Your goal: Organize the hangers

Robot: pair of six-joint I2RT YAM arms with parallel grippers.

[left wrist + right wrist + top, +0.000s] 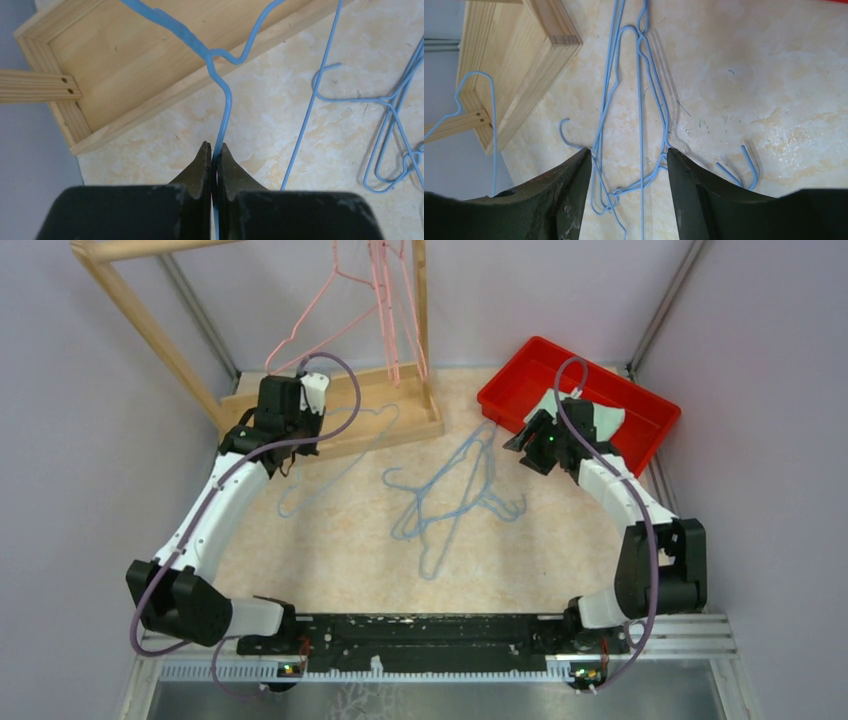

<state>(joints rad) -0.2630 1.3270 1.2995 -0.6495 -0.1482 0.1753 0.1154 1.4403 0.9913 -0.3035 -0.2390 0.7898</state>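
My left gripper [292,440] is shut on the wire of a light blue hanger [227,105], just off the corner of the wooden rack base [115,65]. That held hanger [340,468] is up in the air over the table and the front of the base. Several more blue hangers [455,495] lie tangled in the middle of the table. Pink-red hangers [385,300] hang from the wooden rack at the back. My right gripper [628,155] is open above the tangled blue hangers [642,125], with nothing between its fingers; in the top view the right gripper [522,440] is at the pile's far right end.
A red bin [640,405] sits at the back right, just behind the right wrist. The wooden rack's upright [422,320] and slanted leg [150,330] rise from the base at the back left. Grey walls close in both sides.
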